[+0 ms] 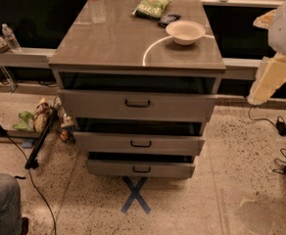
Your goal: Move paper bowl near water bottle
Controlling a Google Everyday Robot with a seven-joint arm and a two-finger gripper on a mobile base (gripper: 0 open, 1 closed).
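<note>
Water bottle (95, 4): far left of the cabinet top (108, 48); tall, likely to topple if the bowl bumps it.
Green snack bag (152, 7): far middle; could snag a sliding bowl.
Paper bowl (185, 32): right side; light, might flip under a poor grasp.
Gripper (271, 80): hangs beyond the cabinet's right side, well apart from the bowl; spread fully open.

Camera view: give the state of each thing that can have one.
Off-white round paper bowl: upright, empty, right side of the grey cabinet top.
Tall clear ribbed plastic water bottle: upright, back left corner.
Green snack bag: lying flat behind the bowl.
Three grey drawers: each ajar.
End effector: hanging right of the cabinet, apart from the bowl.
</note>
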